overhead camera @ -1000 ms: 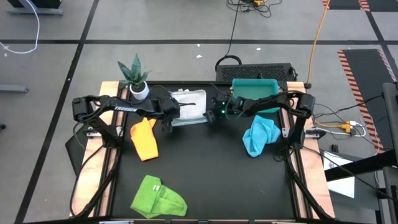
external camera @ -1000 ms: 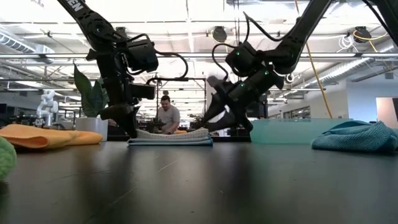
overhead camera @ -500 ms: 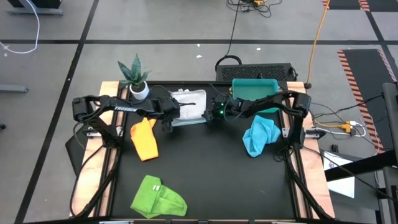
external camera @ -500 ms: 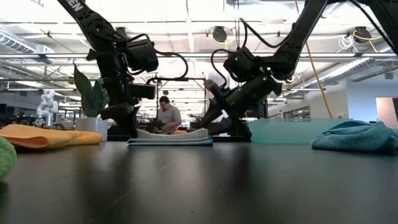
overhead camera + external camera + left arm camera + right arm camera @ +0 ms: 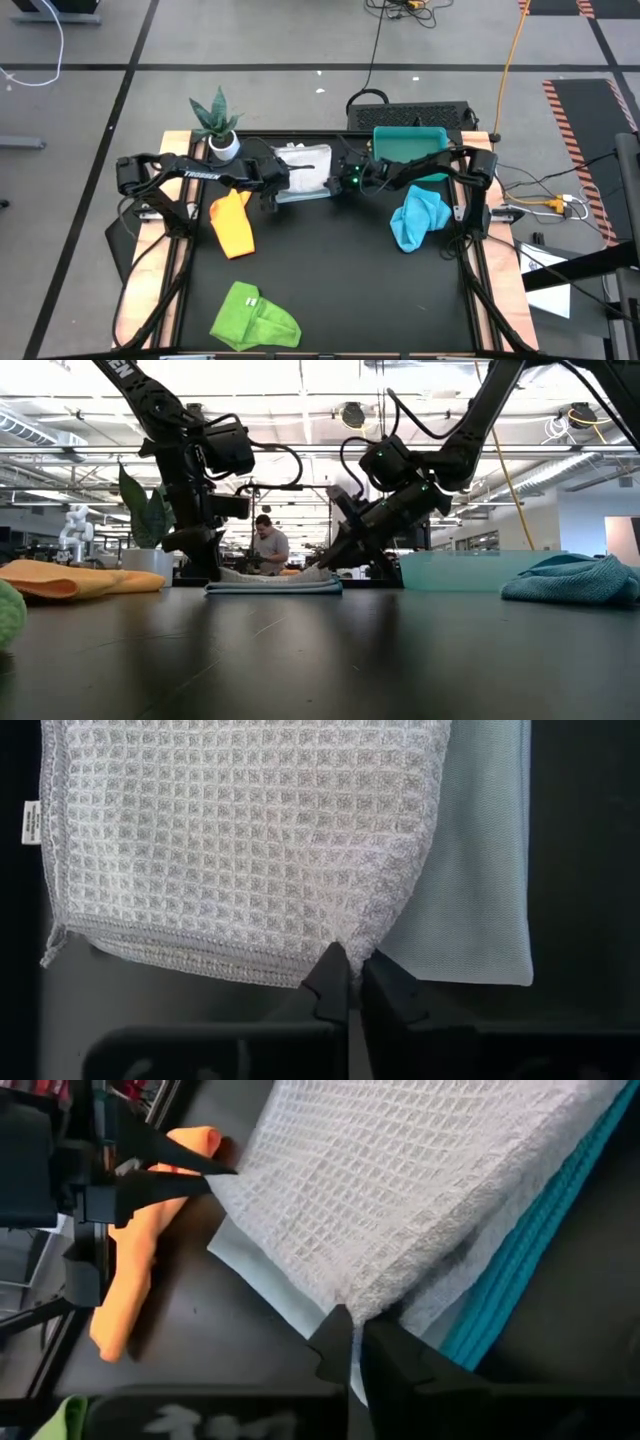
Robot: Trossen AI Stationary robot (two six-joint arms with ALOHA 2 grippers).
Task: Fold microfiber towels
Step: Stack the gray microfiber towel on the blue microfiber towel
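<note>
At upper centre of the high view, the left end effector (image 5: 348, 982) and right end effector (image 5: 352, 1342) each pinch an edge of the white-grey towel (image 5: 303, 166), stacked on the light blue towel (image 5: 470, 890). The counter (image 5: 340, 280) below lies open.

Potted plant (image 5: 216, 124), teal tray (image 5: 409, 146) (both at table's far edge)

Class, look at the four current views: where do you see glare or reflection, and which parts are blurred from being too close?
Low view: ceiling lights blow out, the dark table mirrors them; the lime towel at the edge blurs. Left wrist view: even light, white-grey towel weave sharp. Right wrist view: orange towel soft. High view: flat, shadowless.
</note>
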